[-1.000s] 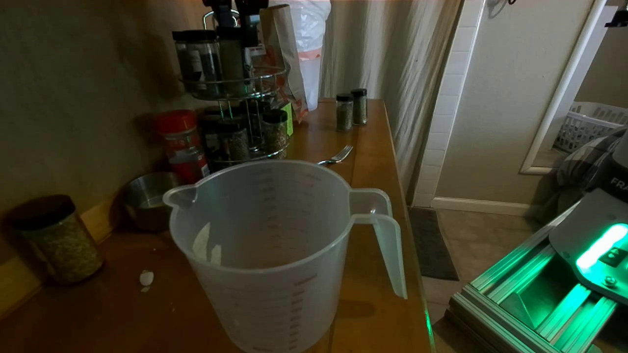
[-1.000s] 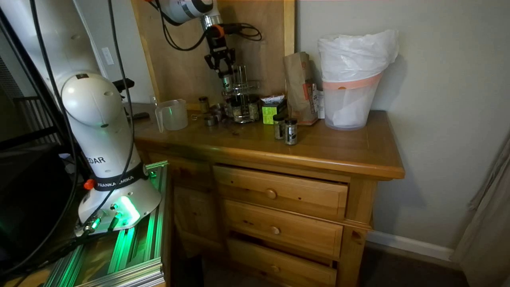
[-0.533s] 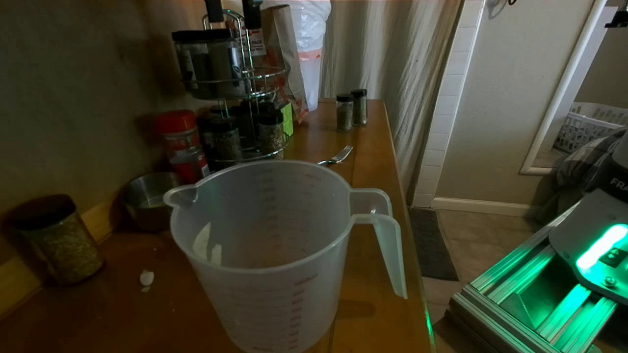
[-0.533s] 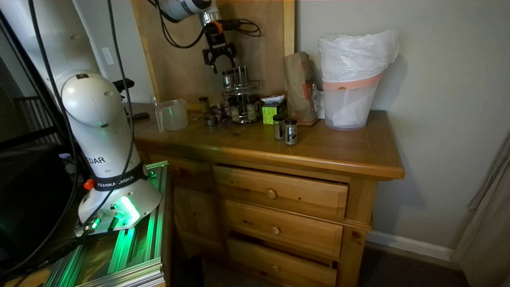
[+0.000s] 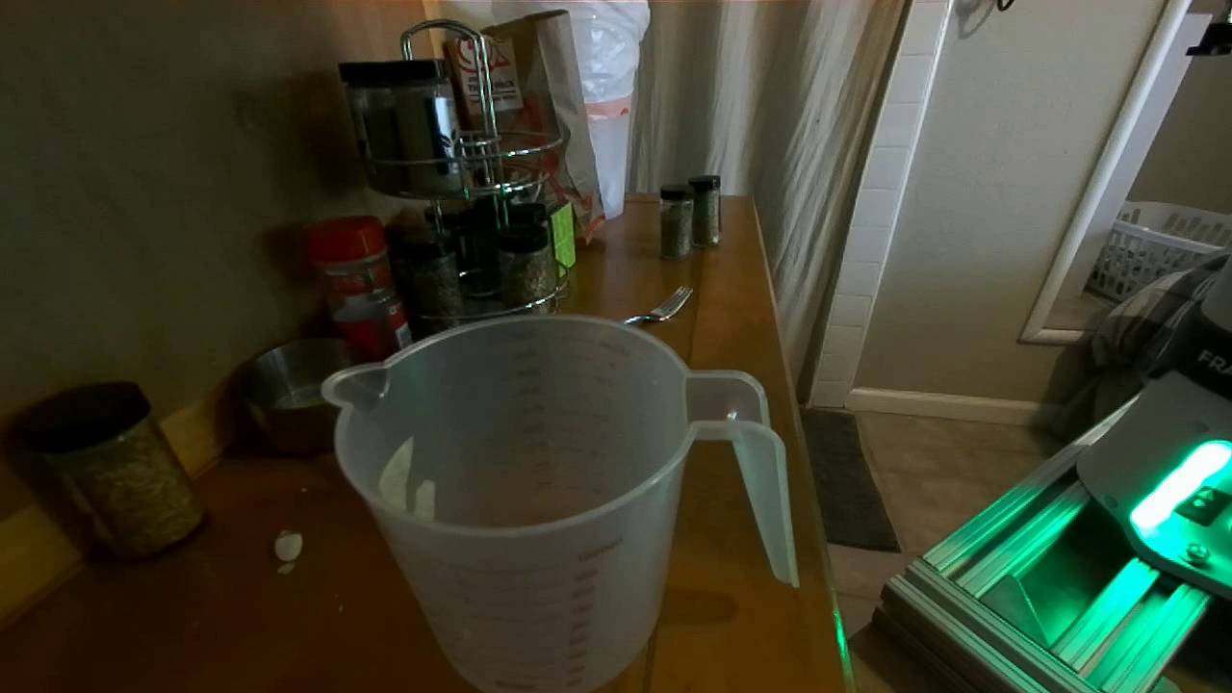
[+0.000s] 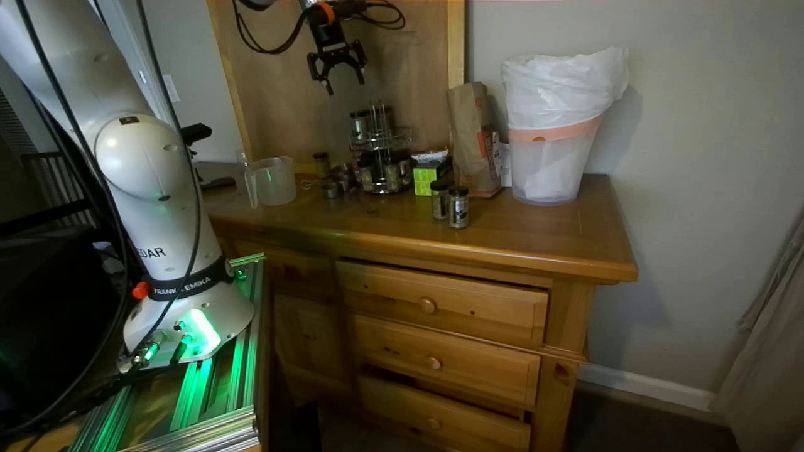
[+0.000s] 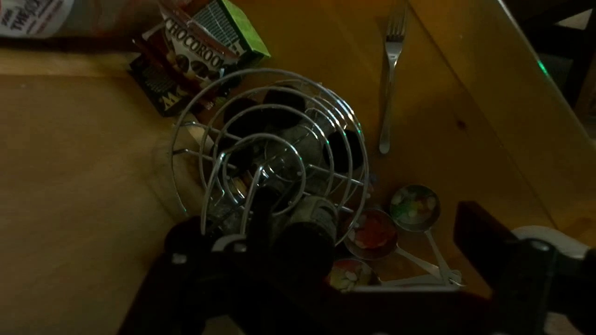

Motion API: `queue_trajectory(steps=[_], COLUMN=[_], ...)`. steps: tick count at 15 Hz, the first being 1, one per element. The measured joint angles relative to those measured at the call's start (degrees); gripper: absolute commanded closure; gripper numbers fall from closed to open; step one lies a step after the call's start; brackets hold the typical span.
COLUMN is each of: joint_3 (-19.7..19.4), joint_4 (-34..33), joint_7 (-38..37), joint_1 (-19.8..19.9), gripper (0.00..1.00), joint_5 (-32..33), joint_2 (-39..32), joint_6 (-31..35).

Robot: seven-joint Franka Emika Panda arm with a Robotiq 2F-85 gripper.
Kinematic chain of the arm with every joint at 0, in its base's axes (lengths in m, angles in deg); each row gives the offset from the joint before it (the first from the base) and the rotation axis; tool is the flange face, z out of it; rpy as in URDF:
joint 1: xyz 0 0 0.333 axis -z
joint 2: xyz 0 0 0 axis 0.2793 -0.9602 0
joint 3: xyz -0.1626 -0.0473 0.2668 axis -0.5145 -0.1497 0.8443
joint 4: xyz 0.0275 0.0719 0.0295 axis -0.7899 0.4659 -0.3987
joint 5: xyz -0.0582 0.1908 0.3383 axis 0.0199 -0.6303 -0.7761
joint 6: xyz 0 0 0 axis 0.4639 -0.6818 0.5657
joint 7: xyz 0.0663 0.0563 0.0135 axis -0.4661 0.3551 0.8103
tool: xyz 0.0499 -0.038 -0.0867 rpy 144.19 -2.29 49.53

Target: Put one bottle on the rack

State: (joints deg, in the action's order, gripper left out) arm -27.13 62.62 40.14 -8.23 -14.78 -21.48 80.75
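The metal wire rack [image 5: 491, 101] [image 6: 379, 135] [image 7: 334, 175] stands against the wall side of the dresser. A dark-capped bottle [image 5: 443, 125] [image 6: 359, 129] [image 7: 316, 211] sits on its upper tier, with another dark cap beside it. More bottles [image 5: 527, 274] [image 6: 392, 177] fill part of the lower tier. Above the rack, clear of the bottle, hangs my gripper [image 6: 345, 86] [image 7: 368, 204], open with nothing held. In the wrist view one finger [image 7: 479, 237] is well apart from the other. Two similar bottles [image 5: 677, 223] [image 6: 459, 210] stand on the dresser top.
A measuring jug [image 5: 539, 577] [image 6: 276, 182] and a red-labelled jar [image 5: 356, 289] stand near the rack. Measuring cups [image 7: 372, 235], a fork [image 5: 662, 308] [image 7: 392, 70], a green box [image 6: 427, 177], a paper bag [image 6: 474, 138] and a lined bin [image 6: 546, 163] are around it.
The gripper was around the upper-tier bottle, then opened and rose away, up and slightly left in an exterior view. The bottle stayed on the rack. The rack has turned a little.
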Motion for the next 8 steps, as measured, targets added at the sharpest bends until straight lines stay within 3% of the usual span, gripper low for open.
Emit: queue_trajectory(steps=[8], joint_3=[-1.81], joint_4=[4.60], joint_7=[-6.90], joint_1=[0.97], gripper=[0.00], joint_5=[-0.19], joint_2=[8.19], joint_6=[-2.69])
